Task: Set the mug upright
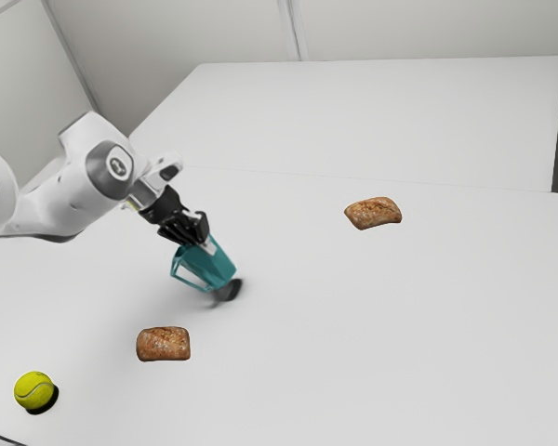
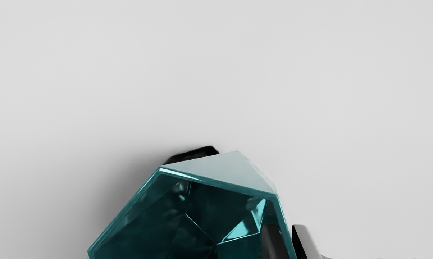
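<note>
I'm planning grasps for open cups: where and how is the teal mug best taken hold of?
By a wall at the rim, I'd say, coming from the open mouth with one finger inside and one outside, as the gripper has it. The tilted mug opens toward the gripper, and its thin, flat wall should suit two fingers.

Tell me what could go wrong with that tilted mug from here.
The end effector pinches the mug by a single wall, one finger inside and one outside, so the mug might pivot or slip as it is turned. It also leans well off vertical: letting go at this angle would probably topple it onto the table.
</note>
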